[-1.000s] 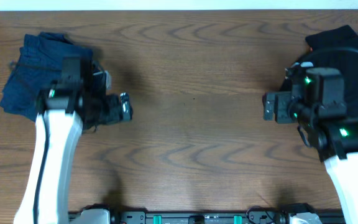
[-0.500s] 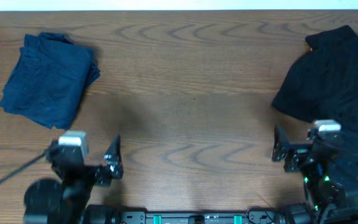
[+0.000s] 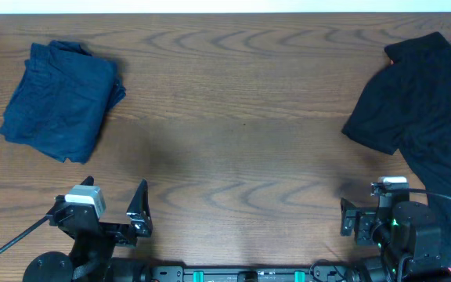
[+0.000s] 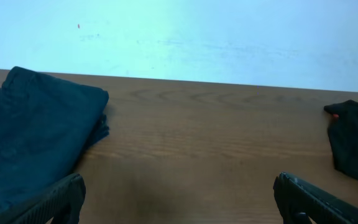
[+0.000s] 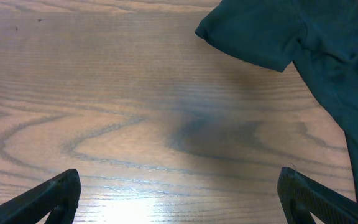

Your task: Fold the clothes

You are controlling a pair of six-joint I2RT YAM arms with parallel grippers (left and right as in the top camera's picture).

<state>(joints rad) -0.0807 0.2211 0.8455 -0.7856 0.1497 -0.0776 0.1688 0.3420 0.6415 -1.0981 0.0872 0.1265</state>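
A folded navy-blue garment [image 3: 59, 98] lies at the far left of the wooden table [image 3: 233, 133]; it also shows at the left of the left wrist view [image 4: 30, 140]. A black shirt [image 3: 425, 98] lies spread at the right edge, its sleeve toward the middle; it shows in the right wrist view [image 5: 303, 43] and as a dark corner in the left wrist view [image 4: 356, 140]. My left gripper [image 3: 141, 211] [image 4: 179, 199] is open and empty at the table's front edge. My right gripper [image 3: 344, 221] [image 5: 179, 196] is open and empty at the front right, next to the shirt's lower part.
A pale wall [image 4: 185, 34] runs behind the table's far edge. Bare wood lies between the two garments. The arm bases sit along the front edge.
Both arms have pulled back from the garments to the table's front edge. The navy garment, earlier partly covered by the left arm, and the black shirt now lie uncovered.
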